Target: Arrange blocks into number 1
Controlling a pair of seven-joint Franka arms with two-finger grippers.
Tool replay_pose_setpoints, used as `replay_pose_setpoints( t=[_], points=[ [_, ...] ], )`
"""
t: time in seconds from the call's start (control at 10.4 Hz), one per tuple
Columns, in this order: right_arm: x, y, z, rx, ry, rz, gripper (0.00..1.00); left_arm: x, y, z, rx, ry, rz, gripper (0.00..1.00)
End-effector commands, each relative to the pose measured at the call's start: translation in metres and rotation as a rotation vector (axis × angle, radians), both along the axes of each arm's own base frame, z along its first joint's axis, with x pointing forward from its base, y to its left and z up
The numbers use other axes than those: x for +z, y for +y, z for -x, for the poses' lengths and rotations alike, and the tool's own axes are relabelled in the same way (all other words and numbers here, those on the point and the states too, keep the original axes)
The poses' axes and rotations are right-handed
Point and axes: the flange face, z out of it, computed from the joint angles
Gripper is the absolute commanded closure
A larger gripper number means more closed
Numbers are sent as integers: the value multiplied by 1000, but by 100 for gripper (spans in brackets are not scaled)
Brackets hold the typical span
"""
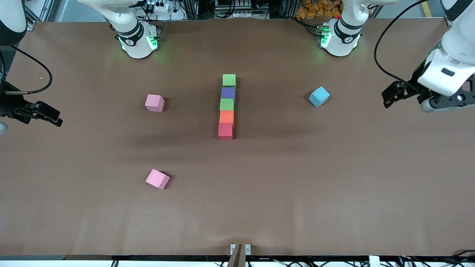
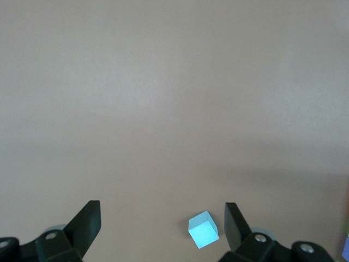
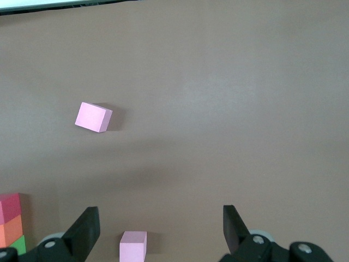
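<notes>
Five blocks lie in a straight touching column at the table's middle. From farthest to nearest the front camera they are light green (image 1: 229, 80), purple (image 1: 228, 93), light green (image 1: 226, 104), orange (image 1: 226, 116) and red (image 1: 225, 131). The right wrist view catches the red (image 3: 11, 207), orange (image 3: 11, 229) and a sliver of green (image 3: 19, 244) at its edge. My left gripper (image 1: 387, 99) (image 2: 162, 210) hangs open and empty over the left arm's end of the table. My right gripper (image 1: 57, 120) (image 3: 161, 215) hangs open and empty over the right arm's end.
Toward the right arm's end lie two pale pink cubes, one (image 1: 154, 102) (image 3: 133, 245) level with the column, the other (image 1: 157, 178) (image 3: 93, 117) nearer the front camera. Toward the left arm's end sits a light blue cube (image 1: 319, 96) (image 2: 203, 230), turned at an angle.
</notes>
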Motion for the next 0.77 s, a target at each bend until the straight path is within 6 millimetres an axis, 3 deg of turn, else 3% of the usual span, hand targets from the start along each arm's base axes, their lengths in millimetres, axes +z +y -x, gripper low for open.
replay_pose_setpoints(
  t=[0.0, 0.29, 0.67],
  points=[
    [3, -3, -2, 5, 4, -10, 0, 13, -6, 5, -27, -1, 39, 0],
    [3, -3, -2, 5, 4, -4, 0, 30, 1, 14, -20, 49, 83, 0],
    [4, 2, -2, 12, 3, -1, 0, 33, 20, 19, -55, 105, 67, 0]
  ],
)
